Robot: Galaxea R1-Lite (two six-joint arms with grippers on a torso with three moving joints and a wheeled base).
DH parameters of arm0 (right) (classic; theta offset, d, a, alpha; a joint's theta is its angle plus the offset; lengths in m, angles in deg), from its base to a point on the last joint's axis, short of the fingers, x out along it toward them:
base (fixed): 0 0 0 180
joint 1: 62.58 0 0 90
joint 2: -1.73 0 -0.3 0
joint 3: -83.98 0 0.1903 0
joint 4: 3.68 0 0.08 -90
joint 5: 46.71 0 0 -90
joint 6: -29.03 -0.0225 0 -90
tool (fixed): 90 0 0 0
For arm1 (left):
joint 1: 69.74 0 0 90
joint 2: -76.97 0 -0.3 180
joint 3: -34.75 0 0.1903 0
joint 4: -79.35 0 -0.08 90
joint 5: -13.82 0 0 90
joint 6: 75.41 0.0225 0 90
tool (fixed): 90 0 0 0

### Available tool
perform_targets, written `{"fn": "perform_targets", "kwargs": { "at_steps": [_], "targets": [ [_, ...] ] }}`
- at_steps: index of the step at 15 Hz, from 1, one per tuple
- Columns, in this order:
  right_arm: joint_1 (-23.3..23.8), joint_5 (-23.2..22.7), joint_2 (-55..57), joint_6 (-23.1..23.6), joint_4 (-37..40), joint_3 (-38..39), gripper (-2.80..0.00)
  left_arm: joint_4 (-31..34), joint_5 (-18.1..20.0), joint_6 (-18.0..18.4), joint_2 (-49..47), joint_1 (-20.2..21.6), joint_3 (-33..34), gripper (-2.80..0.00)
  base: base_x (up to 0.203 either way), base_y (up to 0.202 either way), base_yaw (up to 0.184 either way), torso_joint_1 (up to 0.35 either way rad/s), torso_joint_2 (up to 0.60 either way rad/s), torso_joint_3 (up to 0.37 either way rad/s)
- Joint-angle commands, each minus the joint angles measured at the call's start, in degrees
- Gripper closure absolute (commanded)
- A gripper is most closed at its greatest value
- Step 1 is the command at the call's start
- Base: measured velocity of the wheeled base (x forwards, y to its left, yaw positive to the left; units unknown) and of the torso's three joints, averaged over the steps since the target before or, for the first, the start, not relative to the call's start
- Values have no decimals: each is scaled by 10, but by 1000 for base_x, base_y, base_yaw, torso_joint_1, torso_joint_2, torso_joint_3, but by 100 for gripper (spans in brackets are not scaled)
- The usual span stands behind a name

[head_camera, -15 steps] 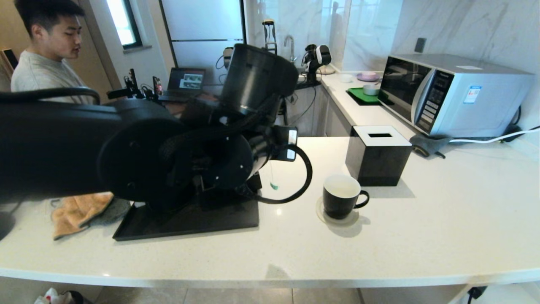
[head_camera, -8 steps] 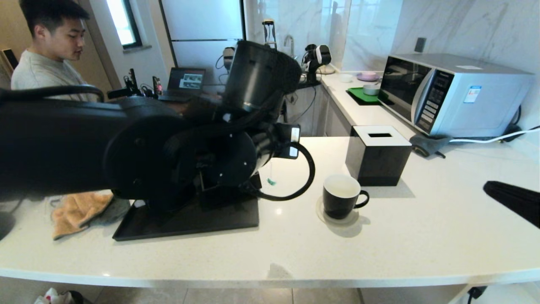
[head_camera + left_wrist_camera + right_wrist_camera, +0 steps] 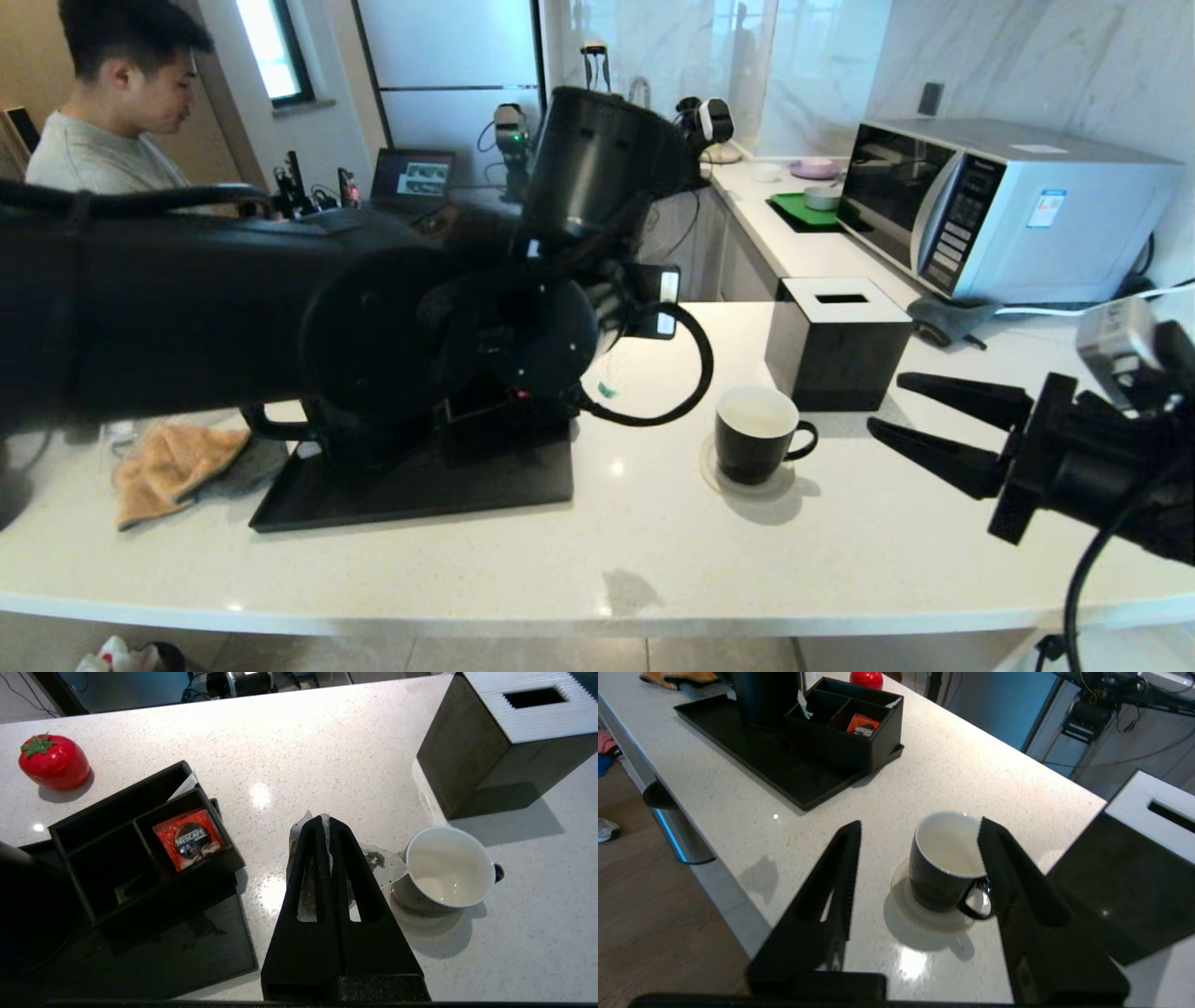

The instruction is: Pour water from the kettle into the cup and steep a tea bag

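My left gripper [image 3: 325, 820] is shut on the tea bag [image 3: 385, 865]; the grey mesh pouch bulges out on both sides of the fingers. It hangs above the counter just beside the cup [image 3: 448, 872]. The cup [image 3: 752, 434], a black mug with a white inside, stands on a pale coaster. Water I cannot make out for sure. My right gripper [image 3: 887, 406] reaches in from the right, open and empty, its tips pointing at the cup [image 3: 943, 868] from a short way off. The kettle [image 3: 766, 695] stands on the black tray [image 3: 420, 490], mostly hidden behind my left arm in the head view.
A black tissue box [image 3: 836, 341] stands just behind the cup. On the tray is a black organiser [image 3: 140, 840] holding a red packet [image 3: 189, 837]. A red strawberry-shaped thing [image 3: 53, 760], an orange cloth [image 3: 168, 467], a microwave [image 3: 999, 210] and a person [image 3: 103, 112] are farther off.
My right arm has swung into the head view from the right and its gripper has opened. My left arm has lifted slightly and shifted right, still holding the tea bag.
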Motion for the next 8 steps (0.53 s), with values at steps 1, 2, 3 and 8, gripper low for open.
{"fn": "perform_targets", "kwargs": {
  "at_steps": [1, 2, 3, 8],
  "targets": [
    [-9, -2, 71, -4, -46, -7, -280, 0, -2, -1, -24, 0, -25, 0, 0, 0, 0, 0, 0, 0],
    [-13, -3, 85, -7, -53, -20, -280, 1, -2, -2, -35, 0, -41, 0, 0, 0, 0, 0, 0, 0],
    [-16, -3, 103, -8, -56, -34, -280, 1, -3, -2, -45, 0, -54, 0, 0, 0, 0, 0, 0, 0],
    [-45, -4, 180, -24, -65, -107, -280, 0, -3, -4, -73, 8, -86, 0, 0, 0, 0, 0, 0, 0]
  ]
}}
